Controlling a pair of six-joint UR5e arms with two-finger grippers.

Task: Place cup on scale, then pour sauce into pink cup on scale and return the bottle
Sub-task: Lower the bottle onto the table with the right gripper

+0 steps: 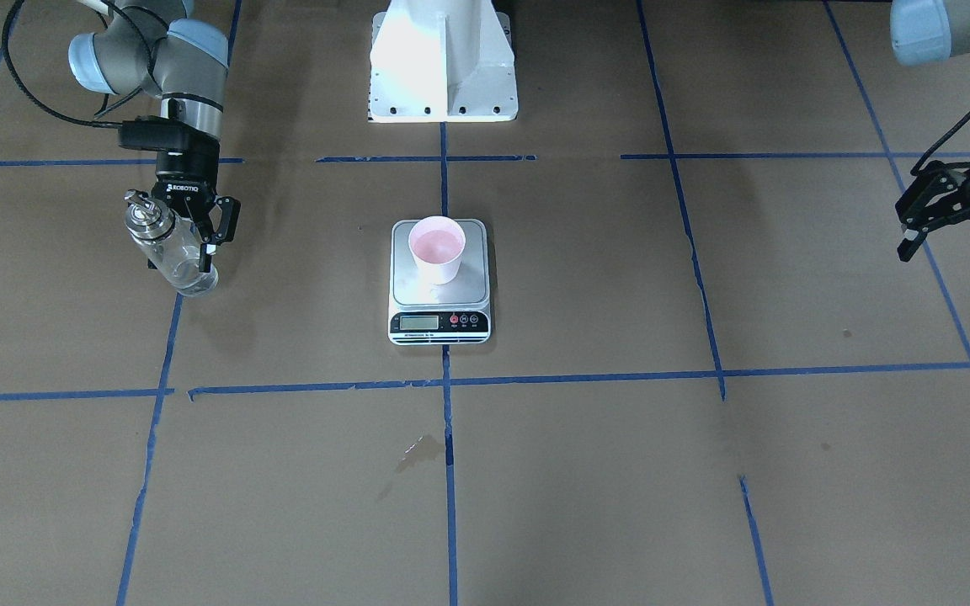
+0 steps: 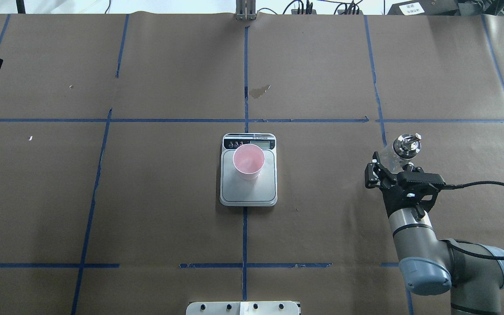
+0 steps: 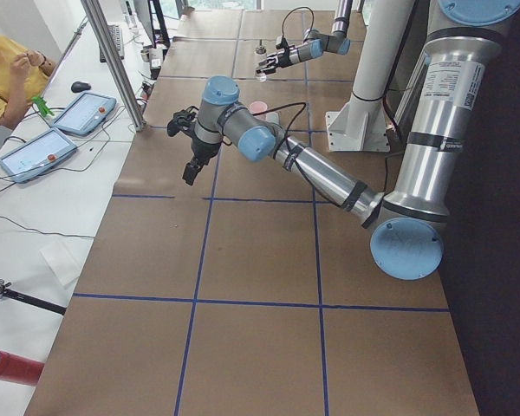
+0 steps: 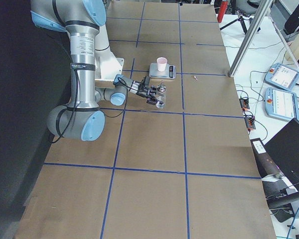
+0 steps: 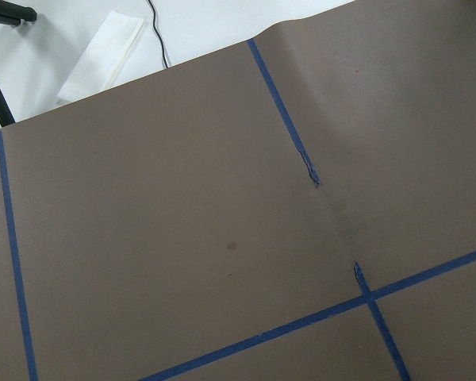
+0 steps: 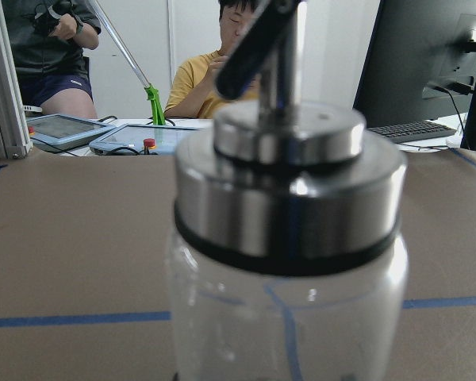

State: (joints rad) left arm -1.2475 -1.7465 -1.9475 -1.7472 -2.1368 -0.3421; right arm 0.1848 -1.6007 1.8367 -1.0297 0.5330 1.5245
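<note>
Facing the robot, we see the cup (image 1: 438, 248) upright on the scale (image 1: 440, 324) at the middle of the table (image 1: 586, 471). The right gripper (image 1: 180, 259) clamps the bottle (image 1: 167, 240) toward the table's left end, and the left gripper (image 1: 956, 259) hangs spread wide and empty near the right end. From overhead, we find the cup near the platform's middle, well apart from the bottle. In the right wrist view, the bottle's silver cap fills the frame.

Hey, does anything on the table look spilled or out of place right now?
A small blotchy stain sits beside the centre tape line, on the display side of the scale; possibly a spill. Nothing else stands out.
</note>
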